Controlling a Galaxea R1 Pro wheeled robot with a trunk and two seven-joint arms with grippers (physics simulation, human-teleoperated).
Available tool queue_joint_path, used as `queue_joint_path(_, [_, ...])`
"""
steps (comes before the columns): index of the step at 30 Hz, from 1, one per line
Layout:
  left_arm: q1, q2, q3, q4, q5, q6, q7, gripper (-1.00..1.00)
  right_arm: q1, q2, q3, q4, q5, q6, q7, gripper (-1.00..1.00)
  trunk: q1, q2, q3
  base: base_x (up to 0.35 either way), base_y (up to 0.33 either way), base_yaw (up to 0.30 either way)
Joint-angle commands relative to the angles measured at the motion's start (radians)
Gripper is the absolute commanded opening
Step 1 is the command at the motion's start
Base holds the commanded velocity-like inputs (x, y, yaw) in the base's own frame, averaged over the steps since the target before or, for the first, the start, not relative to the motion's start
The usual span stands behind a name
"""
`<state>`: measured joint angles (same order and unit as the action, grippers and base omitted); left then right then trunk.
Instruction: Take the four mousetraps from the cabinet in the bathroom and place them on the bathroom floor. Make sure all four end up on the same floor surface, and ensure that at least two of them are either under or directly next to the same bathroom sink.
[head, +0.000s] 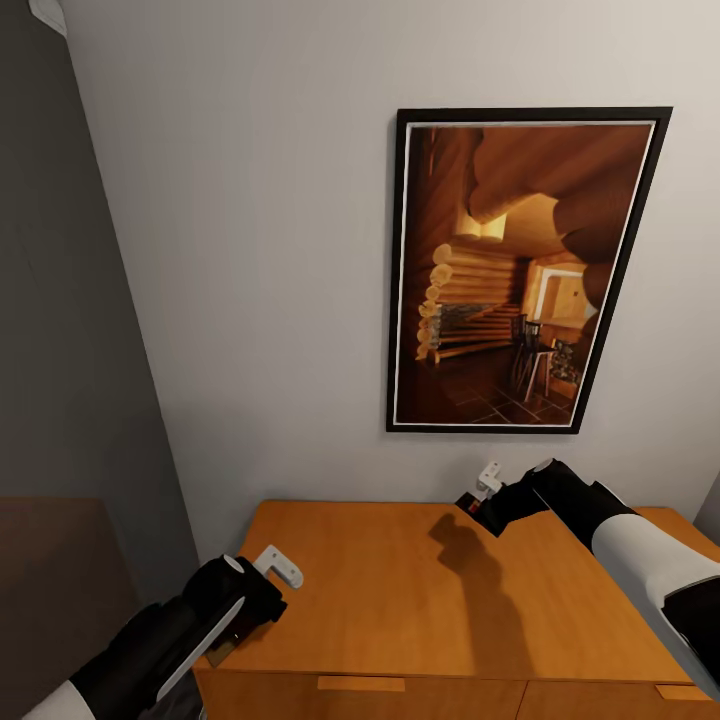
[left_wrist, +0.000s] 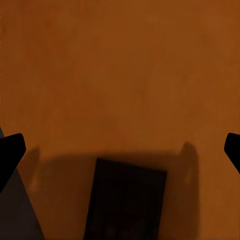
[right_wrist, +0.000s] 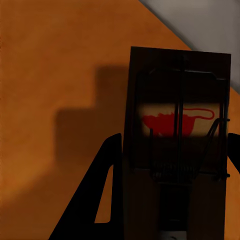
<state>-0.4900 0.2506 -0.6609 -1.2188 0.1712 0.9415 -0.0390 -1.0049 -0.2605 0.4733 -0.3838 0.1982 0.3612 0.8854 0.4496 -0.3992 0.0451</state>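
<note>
Head view: a pale wall with a framed picture (head: 525, 270) of a log cabin interior rises behind the orange-brown cabinet (head: 400, 590), whose flat tabletop fills the lower half. Drawer handles show along its front edge.

Both arms reach over the tabletop. The right hand (head: 484, 497) hovers near the back edge, by the wall. In the right wrist view, a mousetrap (right_wrist: 180, 135) sits upright between the dark fingers (right_wrist: 102, 200), its wire and red mark facing the camera; the hand appears closed on it and lifted clear of the wood, casting a stepped shadow.

The left hand (head: 262, 578) hangs over the front left corner. In the left wrist view its fingertips (left_wrist: 11, 150) stand wide apart, gripping nothing, and a dark rectangular board, probably another mousetrap (left_wrist: 125, 200), lies flat on the tabletop between them, nearer the wrist.

The step appears to be collecting traps from the cabinet. Next, the left hand would need to lower and close on its board, then both arms carry their traps to the bathroom floor by the sink.
</note>
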Motion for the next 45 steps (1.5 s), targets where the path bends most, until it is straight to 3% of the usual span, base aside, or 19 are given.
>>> queue_joint_path(1, [-0.001,0.001,-0.002,-0.001,0.004,0.003,0.001,1.0,0.0,0.0,-0.001,-0.002,0.004,0.007,0.008,-1.0,0.0,-0.001,-0.001,0.0,0.0,0.0])
queue_joint_path(20, [-0.001,0.004,-0.001,-0.001,0.003,0.003,0.001,1.0,0.0,0.0,-0.002,-0.002,0.003,0.007,0.007,-1.0,0.0,-0.001,0.001,0.0,0.0,-0.066])
queue_joint_path(29, [-0.001,0.077,0.005,-0.013,0.008,0.002,0.0,1.0,0.0,0.0,-0.002,-0.003,0.003,0.007,0.007,-1.0,0.0,-0.001,0.001,0.0,0.0,-0.003])
queue_joint_path(34, [-0.001,0.103,0.013,-0.011,0.008,0.002,-0.001,1.0,0.0,0.0,-0.002,-0.002,0.003,0.007,0.006,-1.0,0.0,-0.001,0.001,0.0,0.0,0.0])
queue_joint_path(39, [-0.001,0.108,0.014,-0.008,0.009,0.002,-0.005,1.0,0.0,0.0,-0.002,-0.003,0.003,0.007,0.006,-1.0,0.0,-0.001,0.001,0.0,0.0,0.0])
queue_joint_path(45, [-0.001,0.091,0.006,-0.008,0.01,0.003,-0.042,1.0,0.0,0.0,-0.002,-0.003,0.003,0.007,0.006,-1.0,0.0,-0.001,0.001,0.0,0.0,0.0])
